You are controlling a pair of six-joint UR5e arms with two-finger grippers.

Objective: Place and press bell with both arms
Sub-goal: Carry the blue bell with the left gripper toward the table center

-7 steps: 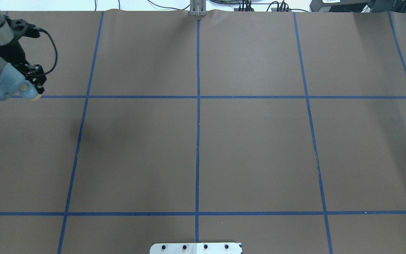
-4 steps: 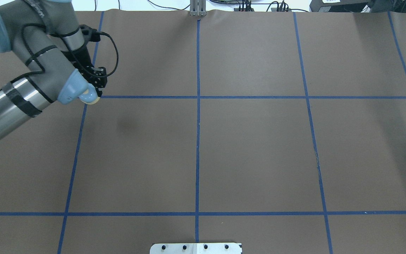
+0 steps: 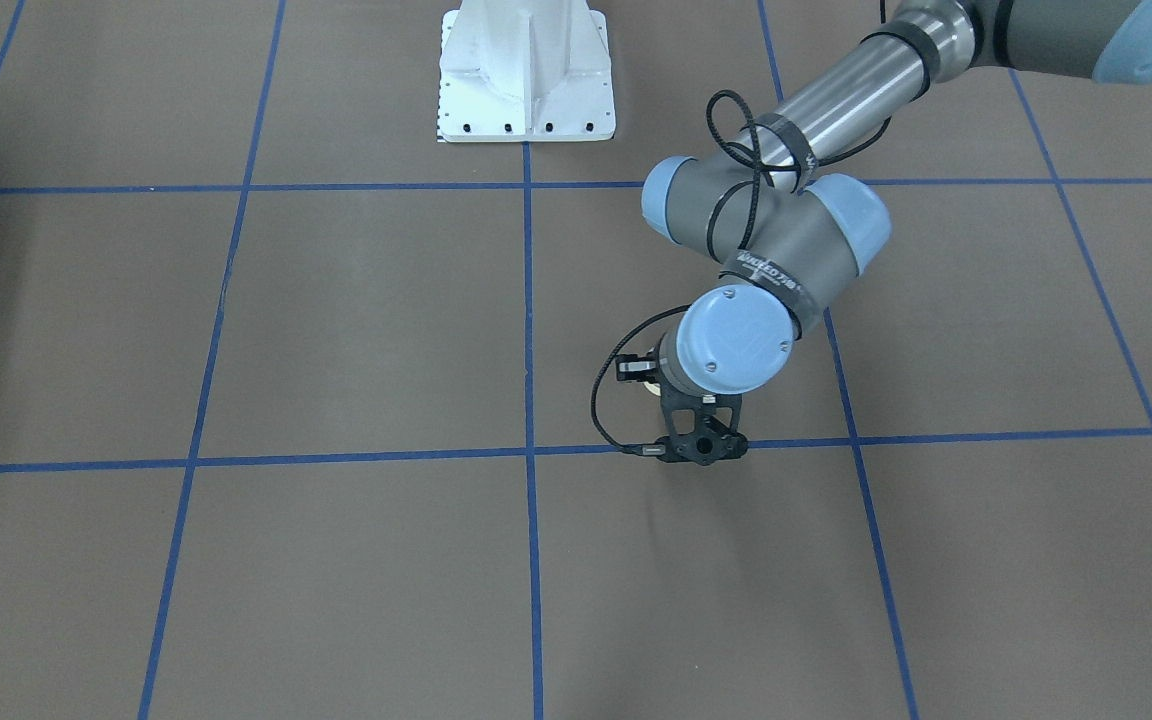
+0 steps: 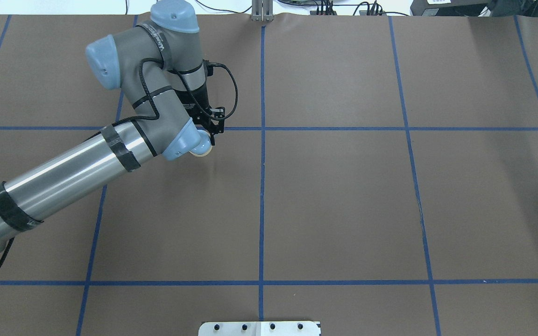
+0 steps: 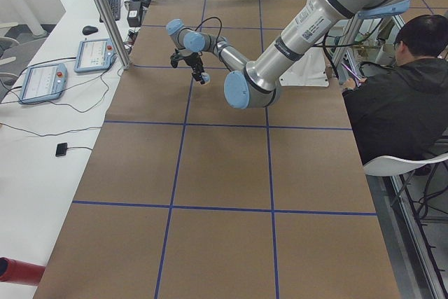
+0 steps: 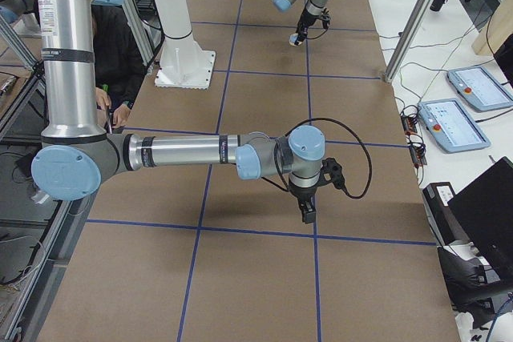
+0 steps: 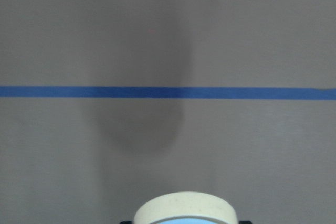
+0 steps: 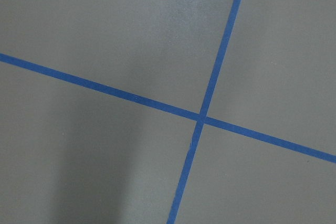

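My left gripper (image 4: 208, 138) is shut on the bell (image 4: 202, 149), a small light-blue dome with a cream base, and holds it above the brown table just left of the centre tape line. The left wrist view shows the bell's cream base (image 7: 184, 207) at the bottom edge, above its shadow on the table. The exterior left view shows the bell (image 5: 204, 80) hanging under the left gripper (image 5: 199, 73). My right gripper (image 6: 309, 212) shows only in the exterior right view, low over the table near a tape cross. I cannot tell whether it is open or shut.
Blue tape lines (image 4: 262, 186) divide the brown table into squares. The white pedestal (image 3: 526, 75) stands at the robot's side. An operator (image 5: 399, 96) sits beside the table. Tablets (image 5: 43, 82) and a metal post (image 5: 105, 12) stand along the far edge.
My left arm has swept from the table's left edge to the right, toward the centre line, carrying the bell with it.
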